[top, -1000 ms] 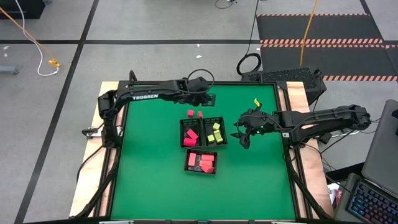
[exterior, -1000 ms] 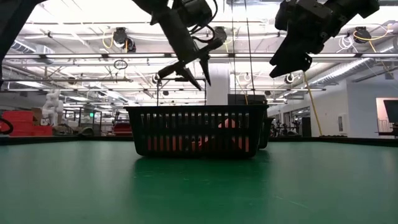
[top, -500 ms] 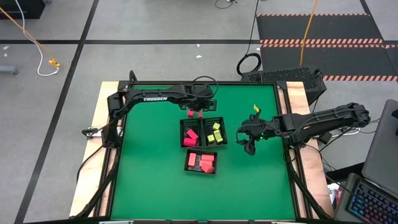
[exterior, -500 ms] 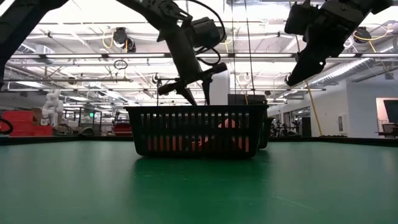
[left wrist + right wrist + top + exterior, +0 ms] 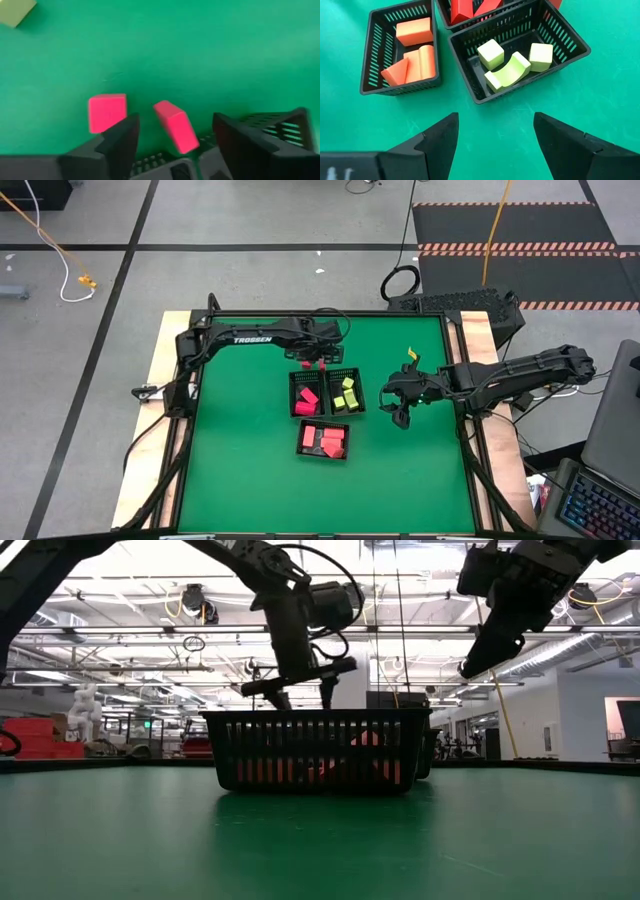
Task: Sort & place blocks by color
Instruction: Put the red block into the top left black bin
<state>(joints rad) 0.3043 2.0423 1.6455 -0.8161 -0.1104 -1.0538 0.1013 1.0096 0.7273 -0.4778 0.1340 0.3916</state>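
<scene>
Left tool point(image 5: 312, 361) is spread wide, low over two red blocks on the green bench point(image 5: 240, 450): one red block point(image 5: 107, 112) lies just outside its finger point(image 5: 120, 145), the tilted red block point(image 5: 175, 126) sits between the fingers, ungripped, beside the black trays point(image 5: 327, 392). Further right, the right tool point(image 5: 396, 405) hangs released, empty, near the tray of yellow-green blocks point(image 5: 506, 62), a lone yellow-green block point(image 5: 412, 346) beyond the left tool.

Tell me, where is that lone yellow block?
In the high view, the yellow block lies alone on the green table, hidden under the left arm, behind and left of the two red blocks.
</scene>
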